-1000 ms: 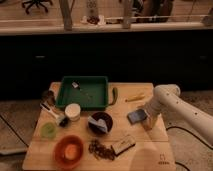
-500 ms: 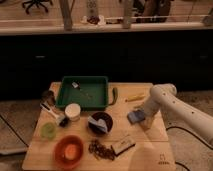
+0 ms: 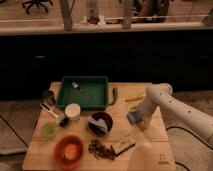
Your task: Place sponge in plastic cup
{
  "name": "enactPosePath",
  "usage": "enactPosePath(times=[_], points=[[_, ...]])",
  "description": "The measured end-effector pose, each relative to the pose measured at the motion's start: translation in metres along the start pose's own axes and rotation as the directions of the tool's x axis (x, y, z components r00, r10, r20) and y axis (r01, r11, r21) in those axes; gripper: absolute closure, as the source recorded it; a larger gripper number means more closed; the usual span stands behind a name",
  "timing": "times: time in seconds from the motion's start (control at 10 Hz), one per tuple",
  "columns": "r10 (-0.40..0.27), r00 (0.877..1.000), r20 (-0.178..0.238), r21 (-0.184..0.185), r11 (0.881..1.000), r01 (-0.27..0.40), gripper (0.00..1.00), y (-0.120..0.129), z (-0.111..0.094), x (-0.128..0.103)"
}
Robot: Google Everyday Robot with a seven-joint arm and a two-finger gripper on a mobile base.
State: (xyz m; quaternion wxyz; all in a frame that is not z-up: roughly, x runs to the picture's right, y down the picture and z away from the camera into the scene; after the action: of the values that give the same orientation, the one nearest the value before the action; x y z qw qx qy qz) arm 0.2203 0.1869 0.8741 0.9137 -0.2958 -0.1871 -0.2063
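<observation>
The blue-grey sponge [image 3: 133, 117] is at the right side of the wooden table [image 3: 150, 150], tilted and resting on the surface. My gripper [image 3: 141, 121] hangs from the white arm [image 3: 159, 96] and is open at the sponge's right side. A white cup [image 3: 73, 112] stands left of centre, in front of the green tray. A small green cup [image 3: 48, 131] stands near the left edge. Both cups are well to the left of the gripper.
A green tray [image 3: 84, 92] sits at the back. A dark bowl [image 3: 100, 122] holds a blue-grey item. An orange bowl [image 3: 68, 149], a brown heap [image 3: 100, 149] and a tan block with a dark top [image 3: 123, 145] lie in front. A yellow item [image 3: 134, 98] lies near the arm.
The arm has swung a little to the left, and the sponge has stayed in about the same place.
</observation>
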Motion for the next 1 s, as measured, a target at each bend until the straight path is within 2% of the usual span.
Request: enactPosePath(times=[0.1, 0.6, 1.0], points=[[-0.008, 1.000, -0.002, -0.002, 1.000, 0.008, 0.49, 0.0008, 0.0004, -0.0023], [-0.017, 1.000, -0.008, -0.007, 1.000, 0.017, 0.96, 0.0066, 0.0007, -0.0036], [-0.021, 1.000, -0.009, -0.008, 1.000, 0.021, 1.00, 0.0078, 0.0008, -0.0036]])
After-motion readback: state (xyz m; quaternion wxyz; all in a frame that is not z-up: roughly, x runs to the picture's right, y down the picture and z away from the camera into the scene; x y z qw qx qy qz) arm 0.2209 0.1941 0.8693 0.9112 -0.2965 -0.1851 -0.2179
